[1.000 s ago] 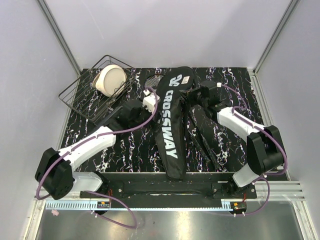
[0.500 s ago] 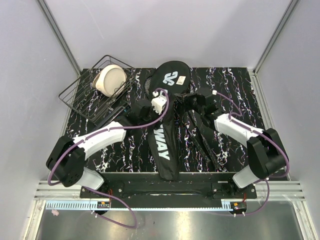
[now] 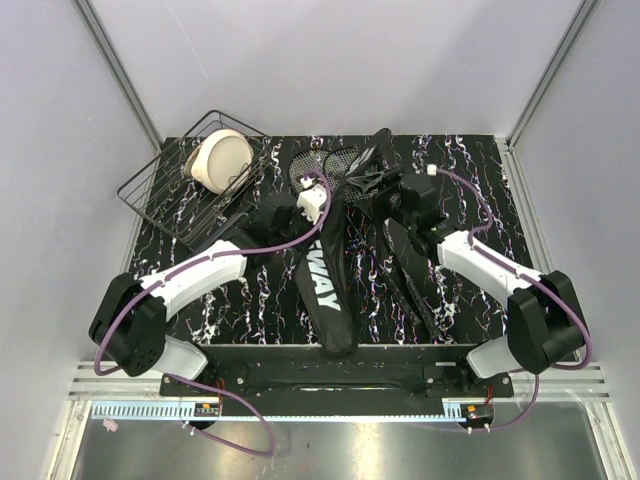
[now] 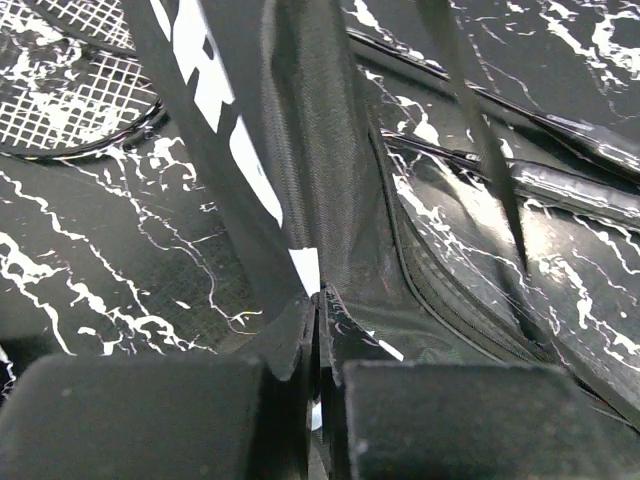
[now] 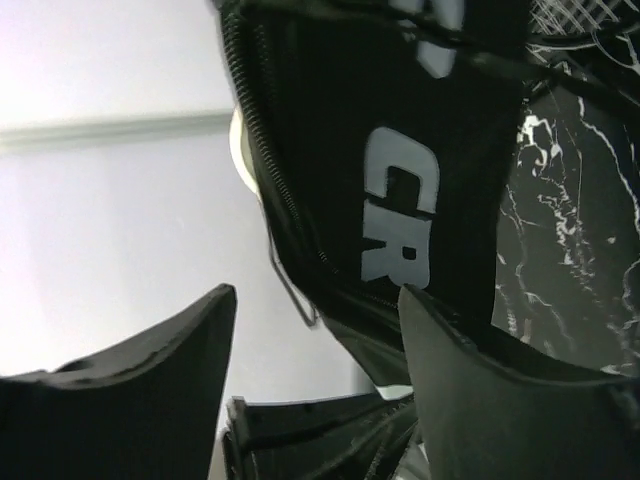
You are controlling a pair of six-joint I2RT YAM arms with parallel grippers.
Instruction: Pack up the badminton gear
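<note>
The racket bag (image 3: 330,290) lies lengthwise down the middle of the worktop (image 3: 470,170), its narrow end toward the arm bases. Its wide far end is bunched and lifted off the surface. Just left of that raised end, two strung racket heads (image 3: 312,165) lie flat and side by side, uncovered.

The left fingers (image 4: 316,318) are pressed together on a fold of bag fabric at the bag's left edge, near the white lettering. The right fingers (image 3: 380,187) are at the bag's raised right edge. In the wrist view they stand apart with the zipped rim hanging in the gap, and no contact shows.

The rackets' black handles lie along the bag's right side. Far left of the bag sits a wire basket (image 3: 160,195) holding a cream bowl (image 3: 222,160).
</note>
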